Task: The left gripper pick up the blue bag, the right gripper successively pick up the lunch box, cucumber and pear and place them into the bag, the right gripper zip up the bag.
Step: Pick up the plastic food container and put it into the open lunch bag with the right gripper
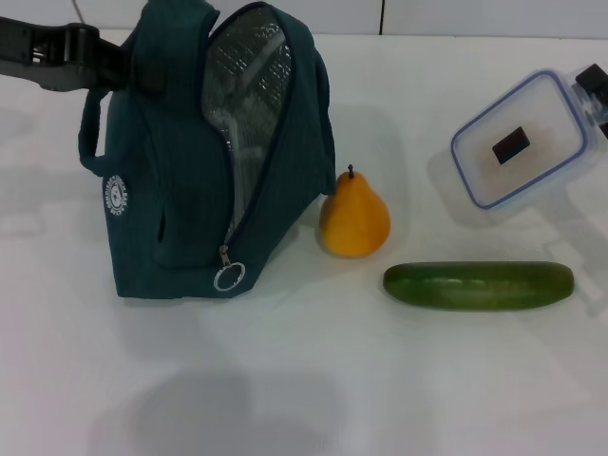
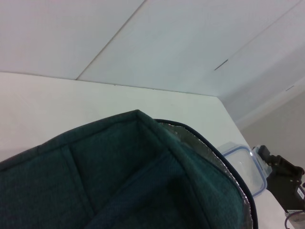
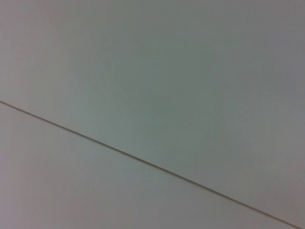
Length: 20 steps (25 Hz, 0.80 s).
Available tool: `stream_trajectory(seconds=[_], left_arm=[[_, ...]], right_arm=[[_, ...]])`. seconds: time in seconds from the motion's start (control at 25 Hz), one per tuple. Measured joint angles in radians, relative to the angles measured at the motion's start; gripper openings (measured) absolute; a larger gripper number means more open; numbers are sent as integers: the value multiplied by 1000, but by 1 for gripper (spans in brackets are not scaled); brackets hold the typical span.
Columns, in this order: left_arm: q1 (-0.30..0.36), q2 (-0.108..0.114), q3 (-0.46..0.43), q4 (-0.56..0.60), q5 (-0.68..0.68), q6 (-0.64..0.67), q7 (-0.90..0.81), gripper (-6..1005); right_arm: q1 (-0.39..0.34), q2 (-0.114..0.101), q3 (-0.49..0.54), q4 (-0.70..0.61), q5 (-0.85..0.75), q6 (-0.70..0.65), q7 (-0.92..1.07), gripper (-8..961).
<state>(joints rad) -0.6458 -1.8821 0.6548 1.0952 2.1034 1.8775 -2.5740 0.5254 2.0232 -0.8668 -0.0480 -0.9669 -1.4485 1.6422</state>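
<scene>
You had the blue bag [image 1: 180,180] standing upright on the white table [image 1: 313,380], on the robot's left side. Its zipper was undone, the flap gaped, and the silver foil lining [image 1: 249,76] showed. The ring zipper pull [image 1: 229,275] hung low at the front corner. The white round logo [image 1: 116,195] sat on the side panel.

Your left gripper [image 1: 119,62] came in from the left edge at the top of the bag, level with the handle [image 1: 90,142]. Its tips showed dark in front of the fabric. I couldn't tell whether the fingers were pinching the handle or spread.

The left wrist view showed the bag's teal top edge [image 2: 119,162] close up, with the foil rim beside it. Farther off it showed the lunch box [image 2: 245,164] with the right gripper [image 2: 281,179] touching its far end.

In the head view the lunch box [image 1: 521,141] sat tilted at the right, lid on, with a dark sticker [image 1: 513,144] on top. Your right gripper [image 1: 594,90] was at its end by the frame edge. Its fingers looked closed on the box, which cast a shadow on the table below.

The pear [image 1: 353,217] stood upright just beside the bag, stem up. The cucumber [image 1: 478,285] lay flat near the pear, in front of the lunch box.

The right wrist view showed only a plain grey surface with one seam line [image 3: 152,164].
</scene>
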Motion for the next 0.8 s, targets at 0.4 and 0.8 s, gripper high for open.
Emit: stream_trajectory(seconds=[0.4, 0.8], left_arm=[[0, 0, -3, 0, 0, 0, 0, 39], [0, -7, -4, -13, -1, 0, 0, 39]], right_arm=[[5, 2, 2, -22, 19, -26, 5, 96], [79, 3, -1, -63, 110, -115, 43, 95]])
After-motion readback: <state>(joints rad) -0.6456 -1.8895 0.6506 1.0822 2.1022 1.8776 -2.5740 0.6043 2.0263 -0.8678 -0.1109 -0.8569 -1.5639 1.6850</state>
